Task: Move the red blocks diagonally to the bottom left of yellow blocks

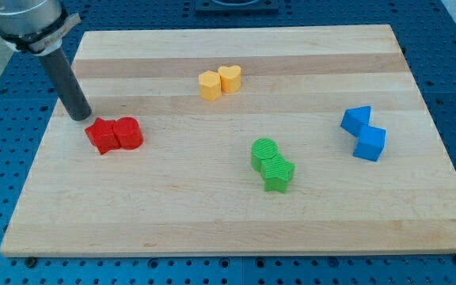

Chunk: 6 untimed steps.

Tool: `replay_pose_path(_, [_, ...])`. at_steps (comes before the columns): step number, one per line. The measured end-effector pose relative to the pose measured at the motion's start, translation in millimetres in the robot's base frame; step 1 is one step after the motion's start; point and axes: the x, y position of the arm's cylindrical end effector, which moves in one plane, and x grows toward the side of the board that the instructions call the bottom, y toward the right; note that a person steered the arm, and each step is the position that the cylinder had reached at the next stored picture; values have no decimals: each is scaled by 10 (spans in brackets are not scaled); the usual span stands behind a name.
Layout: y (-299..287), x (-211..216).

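Two red blocks sit touching at the board's left: a star-like one and a rounded one to its right. Two yellow blocks sit touching near the top middle: a hexagon and a heart. The red blocks lie to the lower left of the yellow ones. My tip rests on the board just above and left of the red star-like block, very close to it or touching it.
A green cylinder and a green star sit touching right of centre. Two blue blocks sit at the right. The wooden board lies on a blue perforated table.
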Motion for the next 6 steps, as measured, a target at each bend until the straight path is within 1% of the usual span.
replay_pose_path(1, [0, 0])
replay_pose_path(2, [208, 323])
replay_pose_path(3, [334, 520])
replay_pose_path(4, [386, 520])
replay_pose_path(5, [1008, 513])
replay_pose_path(6, [1338, 508])
